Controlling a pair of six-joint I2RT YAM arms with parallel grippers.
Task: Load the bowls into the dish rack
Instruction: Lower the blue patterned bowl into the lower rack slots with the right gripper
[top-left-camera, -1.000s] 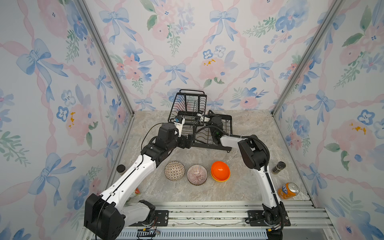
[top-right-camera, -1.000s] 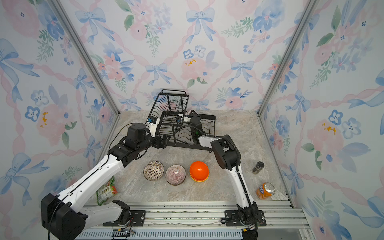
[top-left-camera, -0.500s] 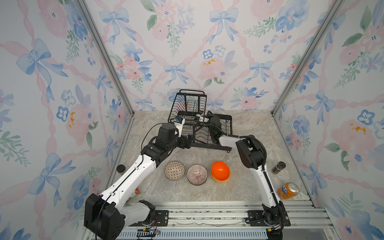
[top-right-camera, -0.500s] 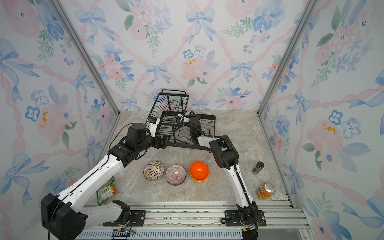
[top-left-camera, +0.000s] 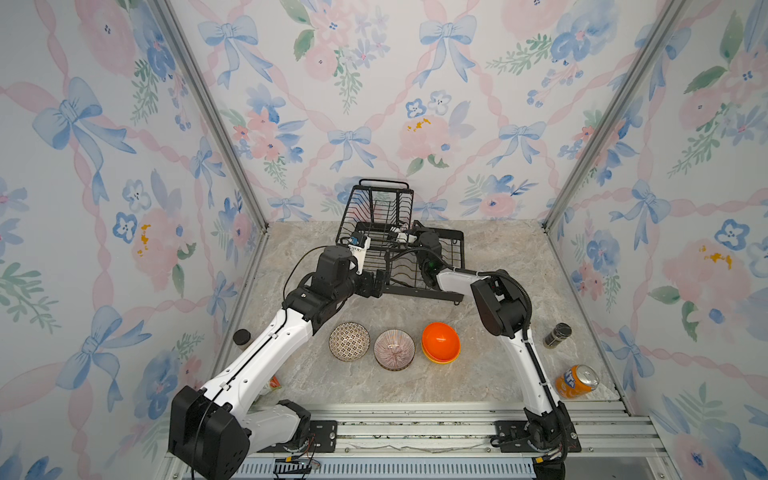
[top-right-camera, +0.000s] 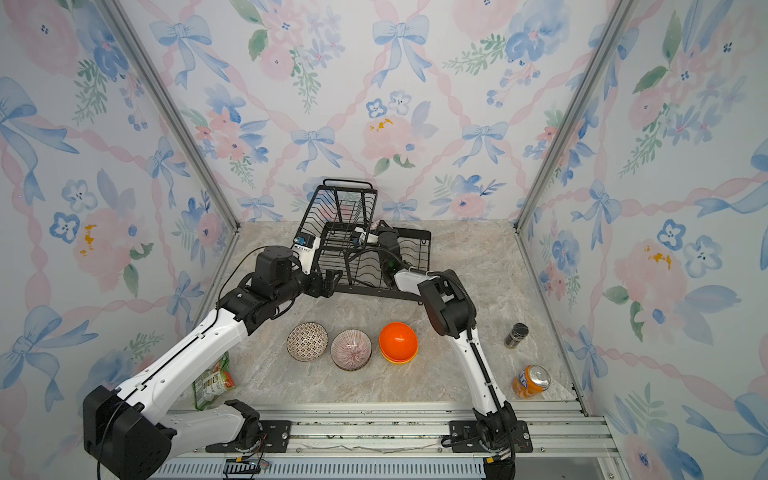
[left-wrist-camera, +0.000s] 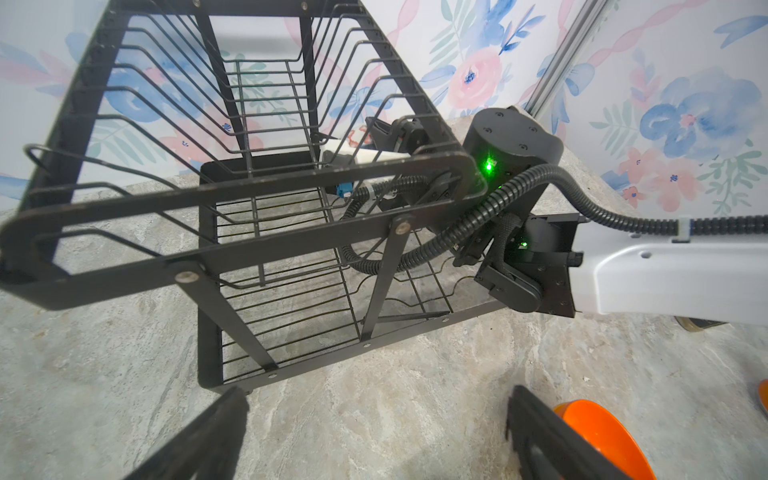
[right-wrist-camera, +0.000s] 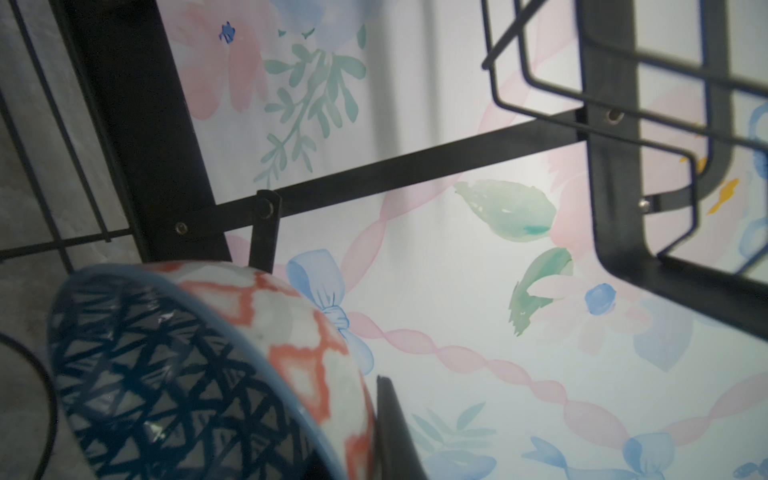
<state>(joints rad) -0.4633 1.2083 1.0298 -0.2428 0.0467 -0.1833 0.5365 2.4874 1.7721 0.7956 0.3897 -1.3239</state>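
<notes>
the right pincer (right-wrist-camera: 370, 401) is pinching the wall of the blue bowl (right-wrist-camera: 187, 374), in among the bars of the dish rack (left-wrist-camera: 249, 224). the left pincer (left-wrist-camera: 376, 399) is spread wide, just in front of the rack. behind it, nearer the robot, sit the brown bowl (top-left-camera: 349, 341), pink bowl (top-left-camera: 394, 349) and orange bowl (top-left-camera: 440, 341).

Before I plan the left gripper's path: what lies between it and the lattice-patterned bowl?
Nothing: in both top views only bare tabletop separates the left gripper from the lattice-patterned bowl.
</notes>
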